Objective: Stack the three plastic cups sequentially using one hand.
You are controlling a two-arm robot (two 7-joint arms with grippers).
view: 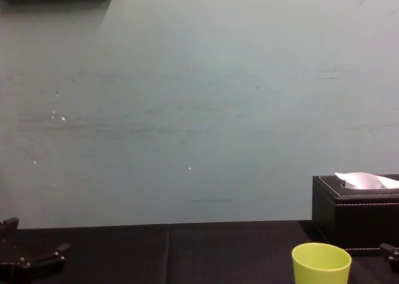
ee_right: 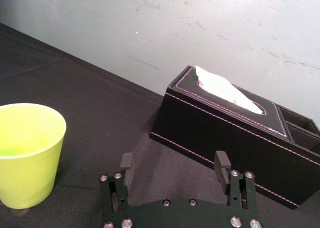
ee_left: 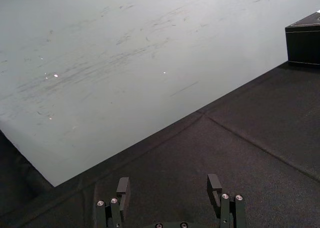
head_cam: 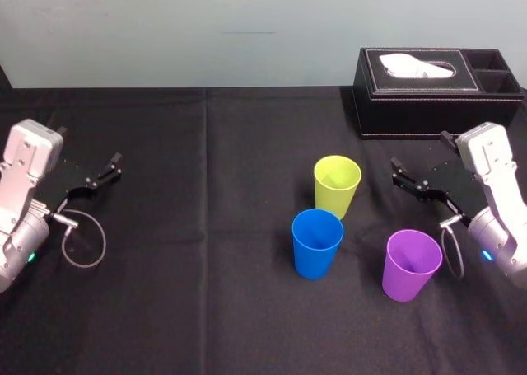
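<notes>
A black cloth (head_cam: 165,309) covers the table beneath a pale, scuffed wall (head_cam: 165,29). In the head view, the three plastic cups stand upright and separate, mouths up, right of the table's centre. The lime-green cup (head_cam: 337,185) is farthest back, the blue cup (head_cam: 317,243) sits just in front of it and slightly left, and the purple cup (head_cam: 411,264) stands apart to the blue cup's right. A black tissue box (head_cam: 436,91) sits at the far right, behind the cups. The left gripper (head_cam: 92,162) is held above the table's left edge, well away from the cups. The right gripper (head_cam: 418,162) sits near the right edge, just right of the lime-green cup and behind the purple one, touching neither.

In the left wrist view, the left gripper's (ee_left: 167,184) fingers are spread wide over bare cloth with nothing between them; a corner of the tissue box (ee_left: 303,42) shows far off.

In the right wrist view, the right gripper (ee_right: 172,164) also has its fingers spread and holds nothing. The lime-green cup (ee_right: 27,153) stands near one finger, and the tissue box (ee_right: 225,138), with a white tissue (ee_right: 225,90) poking out, lies beyond.

In the chest view, the lime-green cup (view: 321,264) stands in front of the tissue box (view: 355,212) at lower right, under the broad wall.
</notes>
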